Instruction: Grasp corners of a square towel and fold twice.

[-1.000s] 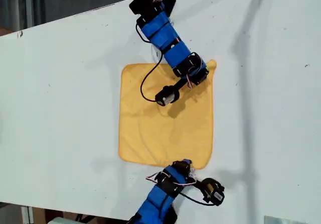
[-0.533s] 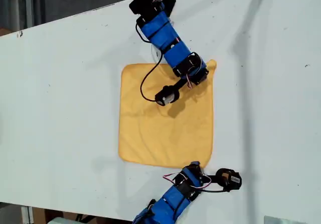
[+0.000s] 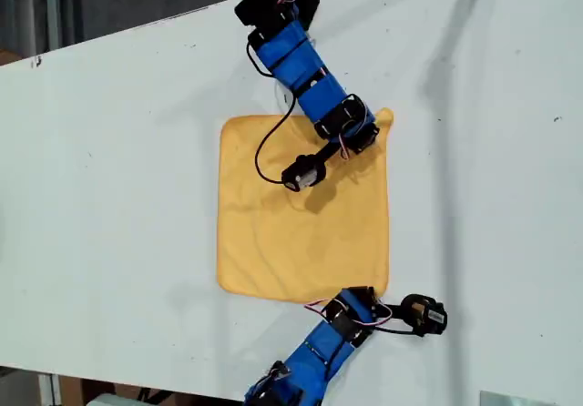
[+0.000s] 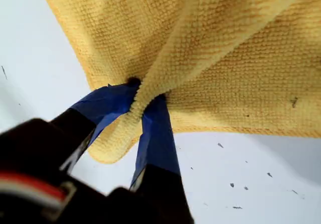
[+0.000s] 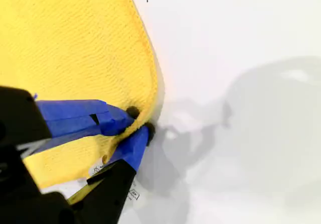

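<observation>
You have a broad white table (image 3: 109, 197) filling the exterior view, and the soft yellow-orange square towel (image 3: 291, 233) lies spread flat near its middle, so both arms can reach one shared edge. That edge is the one on the exterior view's right, and I judge it is taken there so the cloth can be carried across to the opposite side for the first fold. My first gripper (image 3: 375, 126), on the blue arm coming in from the top of the exterior view, is clamped tight on the towel's upper right corner (image 3: 386, 115). The first wrist view shows cloth bunched into a ridge between the blue-taped fingers (image 4: 155, 128), and the corner stands slightly proud of the table. My second gripper (image 3: 372, 293), on the arm entering from the bottom of the exterior view, sits at the lower right corner (image 3: 381, 283). In the second wrist view its jaws straddle the hem, one above and one beneath, pinched on the cloth (image 5: 140, 121). A small white printed tag (image 5: 131, 195) shows just beside that grip.
</observation>
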Controlling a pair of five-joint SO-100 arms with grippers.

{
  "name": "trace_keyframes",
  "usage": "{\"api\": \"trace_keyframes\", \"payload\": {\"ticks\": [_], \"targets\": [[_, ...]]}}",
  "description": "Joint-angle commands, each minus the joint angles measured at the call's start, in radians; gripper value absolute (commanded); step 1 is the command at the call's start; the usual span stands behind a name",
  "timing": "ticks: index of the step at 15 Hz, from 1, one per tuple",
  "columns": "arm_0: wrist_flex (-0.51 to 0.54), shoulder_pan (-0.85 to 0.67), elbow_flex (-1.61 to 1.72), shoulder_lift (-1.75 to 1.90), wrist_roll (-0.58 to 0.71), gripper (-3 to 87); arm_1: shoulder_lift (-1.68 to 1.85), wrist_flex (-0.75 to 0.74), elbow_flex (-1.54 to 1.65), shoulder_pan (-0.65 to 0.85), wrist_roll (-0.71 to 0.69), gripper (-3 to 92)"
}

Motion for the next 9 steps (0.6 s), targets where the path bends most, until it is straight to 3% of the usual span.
{"api": "trace_keyframes", "payload": {"ticks": [1, 3, 4, 9], "targets": [[0.213, -0.063, -0.236, -0.031, 0.147, -1.6, 0.051, 0.038, 0.023, -0.012, 0.008, -0.1], [0.400, -0.126, -0.433, -0.091, 0.276, -1.6, 0.115, 0.097, 0.009, 0.015, 0.000, -0.1], [0.434, -0.156, -0.469, -0.095, 0.336, -1.6, 0.152, 0.123, 0.011, 0.034, -0.002, -0.1], [0.468, -0.337, -0.488, 0.067, 0.692, -1.6, 0.370, 0.222, 0.035, 0.133, -0.067, -0.1]]}}
